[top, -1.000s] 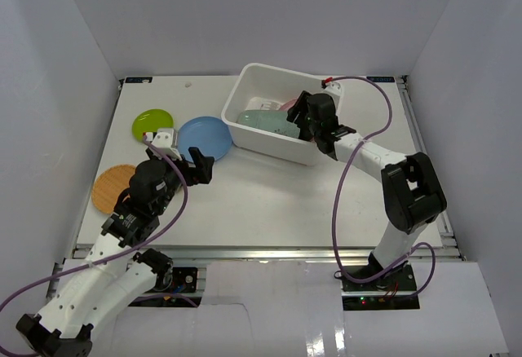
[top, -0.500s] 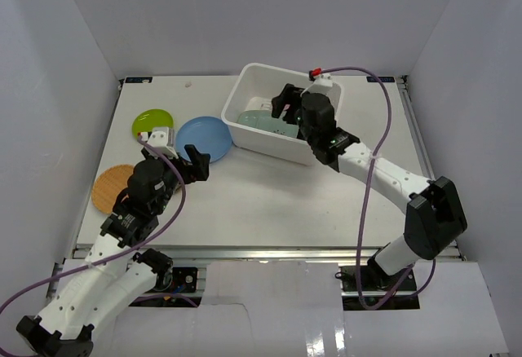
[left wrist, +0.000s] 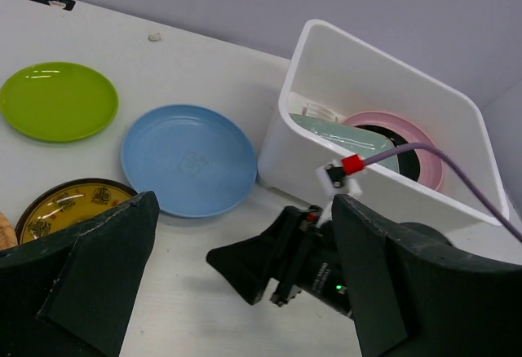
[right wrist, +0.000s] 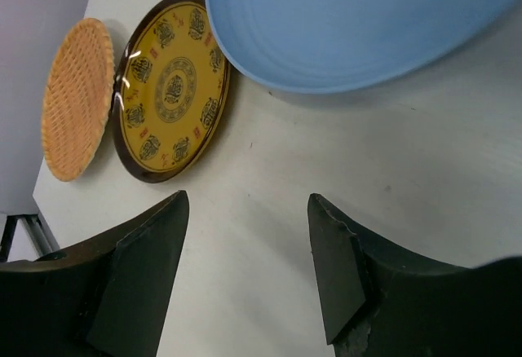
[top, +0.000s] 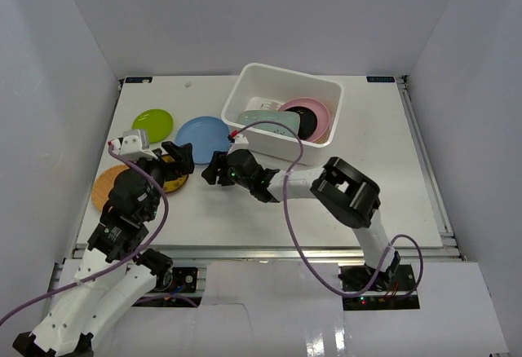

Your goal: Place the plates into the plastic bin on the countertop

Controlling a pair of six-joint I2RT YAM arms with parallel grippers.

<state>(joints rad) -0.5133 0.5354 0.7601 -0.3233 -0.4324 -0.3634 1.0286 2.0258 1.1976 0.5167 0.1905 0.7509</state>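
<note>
Three plates (top: 318,112) lie in the bin (top: 235,100); four plates (top: 200,135) lie left of it on the countertop (top: 383,186).

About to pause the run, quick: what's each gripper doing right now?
Left gripper: open, holding nothing.
Right gripper: open, holding nothing.

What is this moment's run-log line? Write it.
bin: pink plate, black plate, mint dish | blue plate: on table | left gripper: open | right gripper: open, near blue plate

Glossy lime plate (left wrist: 59,100), woven-look orange plate (right wrist: 77,100), smooth plastic bin (left wrist: 367,76)
</note>
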